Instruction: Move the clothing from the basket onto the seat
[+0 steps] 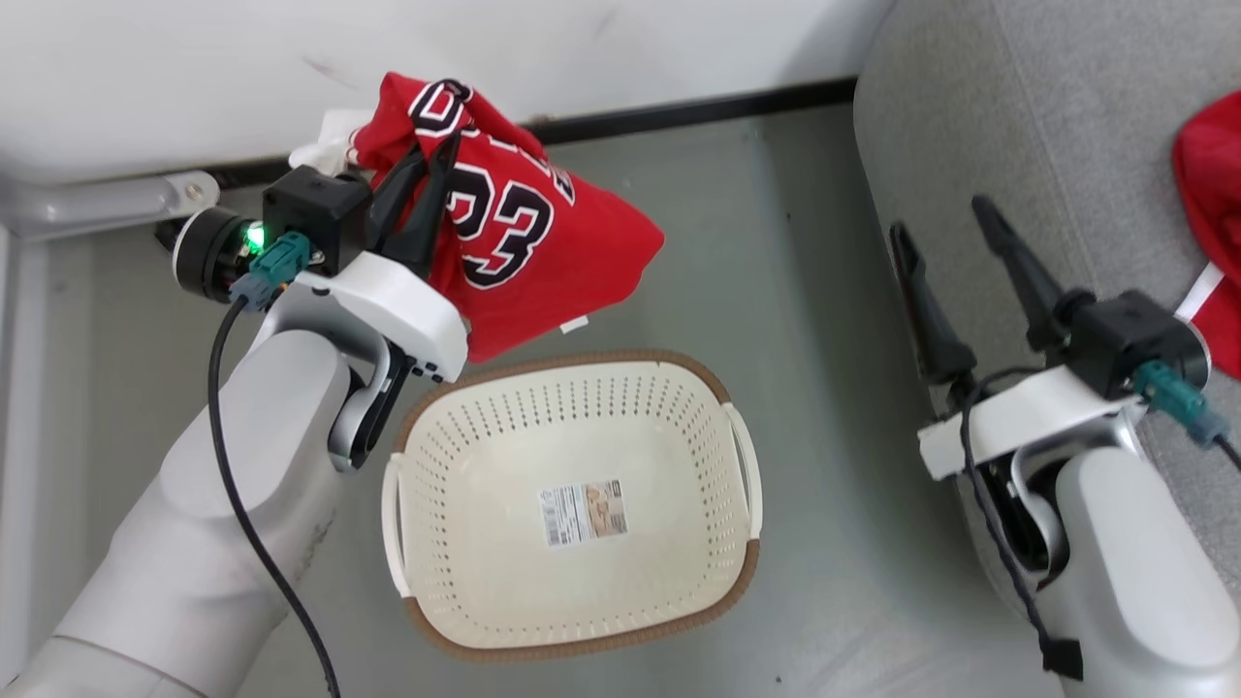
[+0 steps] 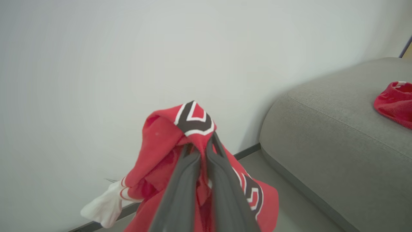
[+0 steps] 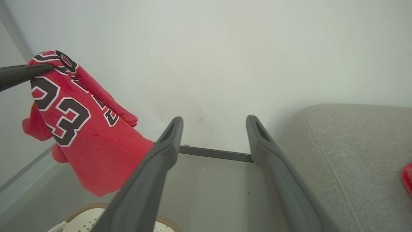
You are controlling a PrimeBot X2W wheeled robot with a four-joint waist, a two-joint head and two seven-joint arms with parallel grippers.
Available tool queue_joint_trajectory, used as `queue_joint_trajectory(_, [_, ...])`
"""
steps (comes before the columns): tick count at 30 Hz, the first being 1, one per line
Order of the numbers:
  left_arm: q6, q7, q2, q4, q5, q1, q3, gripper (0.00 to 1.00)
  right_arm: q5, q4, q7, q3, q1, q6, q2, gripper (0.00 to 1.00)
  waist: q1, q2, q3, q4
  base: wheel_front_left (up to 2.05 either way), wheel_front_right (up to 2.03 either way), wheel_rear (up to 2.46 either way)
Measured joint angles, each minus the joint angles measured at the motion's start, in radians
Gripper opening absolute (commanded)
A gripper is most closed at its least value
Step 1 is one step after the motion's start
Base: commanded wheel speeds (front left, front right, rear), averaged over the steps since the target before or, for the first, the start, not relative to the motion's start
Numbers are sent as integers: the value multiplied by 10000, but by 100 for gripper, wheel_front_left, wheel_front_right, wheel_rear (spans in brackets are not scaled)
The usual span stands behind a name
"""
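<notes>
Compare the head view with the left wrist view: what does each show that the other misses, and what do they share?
Head view's own: the basket, bare inside but for a label, and the open right gripper by the sofa. Left wrist view's own: a close look along the left gripper, its fingers shut on a fold of the jersey, with the wall behind. Shared: the jersey with white fabric, the sofa, and a second red garment lying on it.

A: Can you read the label (image 1: 583, 513) in the basket (image 1: 582, 360)?
B: Too small. The jersey (image 1: 543, 252) is bunched, so its lettering is half folded away; the left hand (image 1: 432, 155) has its tips buried in the cloth.
A: And the red garment (image 1: 1207, 194) on the sofa (image 1: 970, 116)?
B: Cut off by the edge.
</notes>
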Motion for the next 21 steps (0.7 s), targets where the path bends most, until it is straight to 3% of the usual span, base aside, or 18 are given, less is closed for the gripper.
queue_joint_trajectory(21, [-219, 746, 447, -500, -692, 1055, 82, 0, 236, 290, 2, 380, 2135, 0, 4, 100, 0, 0, -2696, 512, 0, 0, 0])
